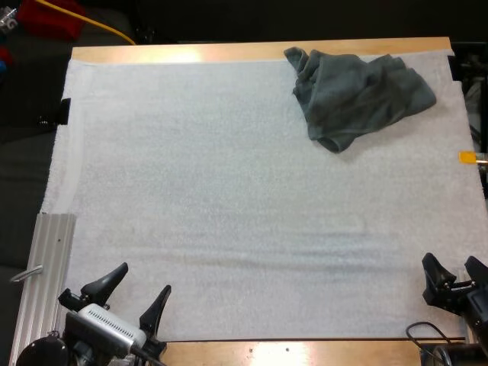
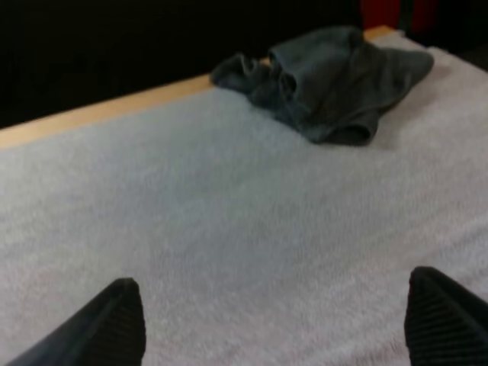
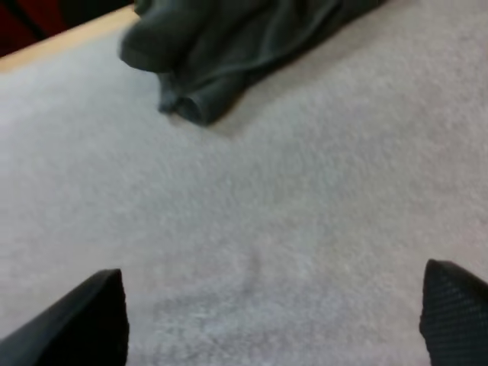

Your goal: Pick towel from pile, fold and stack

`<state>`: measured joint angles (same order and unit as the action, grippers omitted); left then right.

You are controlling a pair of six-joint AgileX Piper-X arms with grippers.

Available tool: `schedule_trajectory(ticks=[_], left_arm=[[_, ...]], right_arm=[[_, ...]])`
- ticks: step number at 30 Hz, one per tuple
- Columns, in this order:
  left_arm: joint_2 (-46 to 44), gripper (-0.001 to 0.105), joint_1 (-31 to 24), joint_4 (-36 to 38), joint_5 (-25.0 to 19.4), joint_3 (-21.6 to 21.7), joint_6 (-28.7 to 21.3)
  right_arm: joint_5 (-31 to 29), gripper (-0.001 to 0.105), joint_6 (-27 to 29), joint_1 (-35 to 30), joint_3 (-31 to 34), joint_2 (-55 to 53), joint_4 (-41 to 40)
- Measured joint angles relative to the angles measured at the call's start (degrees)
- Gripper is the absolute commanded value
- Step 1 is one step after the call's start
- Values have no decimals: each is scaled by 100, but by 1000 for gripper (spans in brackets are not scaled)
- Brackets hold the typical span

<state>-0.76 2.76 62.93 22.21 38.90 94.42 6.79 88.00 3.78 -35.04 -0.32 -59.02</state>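
White mat [image 1: 229, 213] is covering the wooden table [image 1: 229, 52]. Left gripper [image 1: 144, 278] is hovering with fingers spread wide, gripping nothing. Crumpled towel [image 1: 358, 95] is lying well ahead of it, rightward. Right gripper [image 1: 451, 259] is gaping too, empty, with the towel far ahead.

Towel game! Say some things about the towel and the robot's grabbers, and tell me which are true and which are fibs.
1. The towel lies at the far right of the white mat. True.
2. The towel is folded flat. False: it is crumpled.
3. The left gripper squeezes the towel. False: it is open at the mat's near edge, far from the towel.
4. The right gripper is open. True.
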Motion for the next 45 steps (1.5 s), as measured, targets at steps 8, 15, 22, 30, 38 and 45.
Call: schedule_trajectory(ticks=[8,15,22,30,38,45], left_arm=[[0,68,0,-56,16,84,0],[0,68,0,-87,158,84,1],[0,68,0,-87,297,84,130],[0,68,0,-87,389,84,271],[0,68,0,-93,431,84,292],[0,68,0,-93,446,84,292]], right_arm=[[502,75,-192,0,-231,86,124],[636,75,-278,0,-554,838,465],[704,75,-293,0,-1056,1918,863],[894,75,-348,0,-1895,3284,999],[1282,75,-720,0,-2785,4452,1080],[1592,75,-1189,0,-3209,5261,1301]])
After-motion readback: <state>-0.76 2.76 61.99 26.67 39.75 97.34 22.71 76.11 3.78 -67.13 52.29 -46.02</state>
